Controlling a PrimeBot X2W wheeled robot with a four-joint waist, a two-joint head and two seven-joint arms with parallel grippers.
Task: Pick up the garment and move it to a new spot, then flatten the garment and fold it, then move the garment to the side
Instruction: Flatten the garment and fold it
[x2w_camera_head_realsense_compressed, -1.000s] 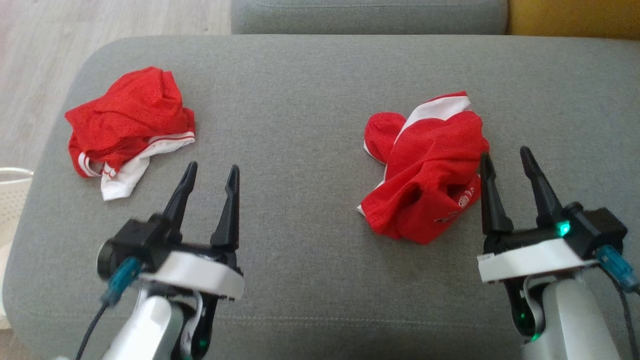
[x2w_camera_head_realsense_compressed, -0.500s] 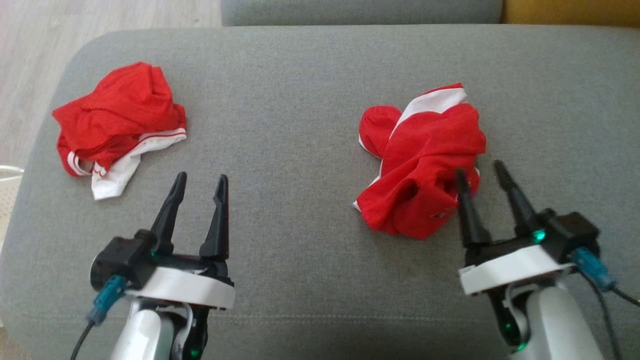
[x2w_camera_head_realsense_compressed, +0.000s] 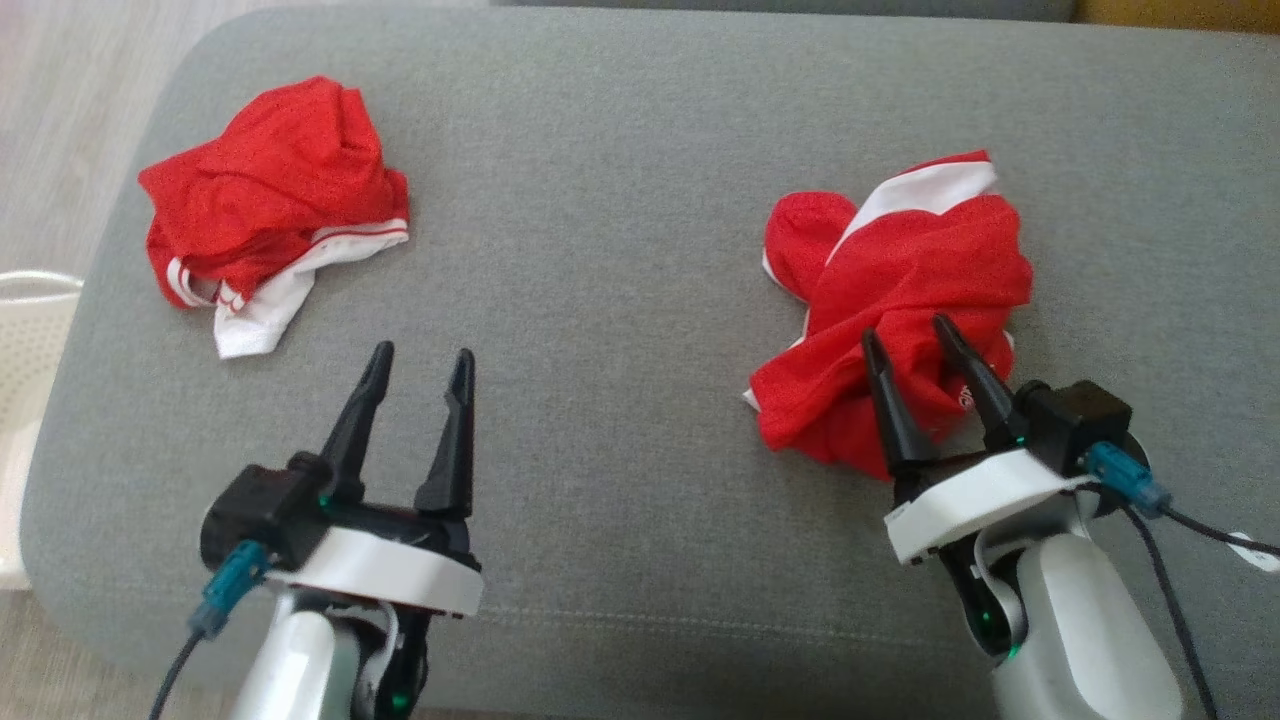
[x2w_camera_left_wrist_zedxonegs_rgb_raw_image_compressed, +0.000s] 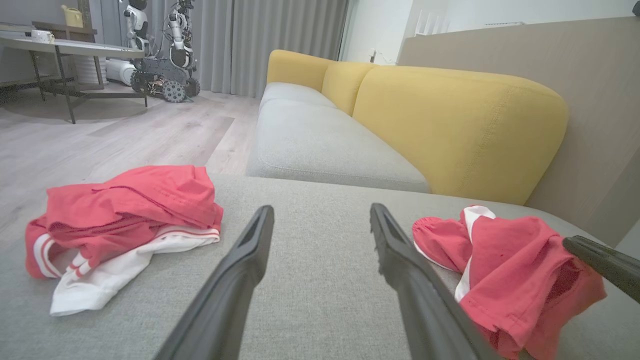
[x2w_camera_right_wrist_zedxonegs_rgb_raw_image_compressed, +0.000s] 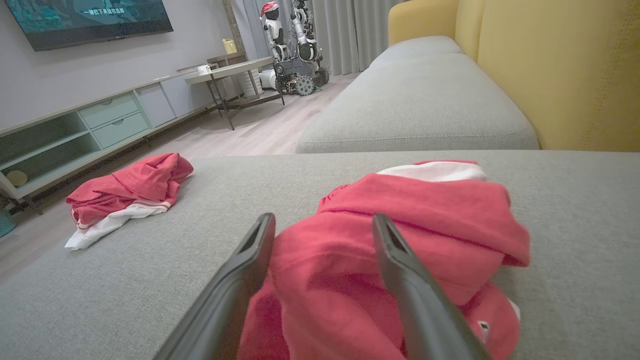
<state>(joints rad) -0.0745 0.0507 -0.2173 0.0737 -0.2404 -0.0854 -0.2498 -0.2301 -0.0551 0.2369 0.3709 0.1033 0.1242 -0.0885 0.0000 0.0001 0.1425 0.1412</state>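
Scanning from the left, we find a second red-and-white garment (x2w_camera_head_realsense_compressed: 270, 190) bunched near the left edge of the grey cushion (x2w_camera_head_realsense_compressed: 620, 200), untouched. Our left gripper (x2w_camera_head_realsense_compressed: 423, 350) hovers over bare fabric, jaws spread and empty. The target garment (x2w_camera_head_realsense_compressed: 900, 270) lies crumpled right of centre. Our right gripper (x2w_camera_head_realsense_compressed: 904, 328), beside that heap's right edge a second ago, now stands over its near folds, jaws spread astride a ridge of cloth, not yet closed. We judge the pick-up imminent: lower, then close
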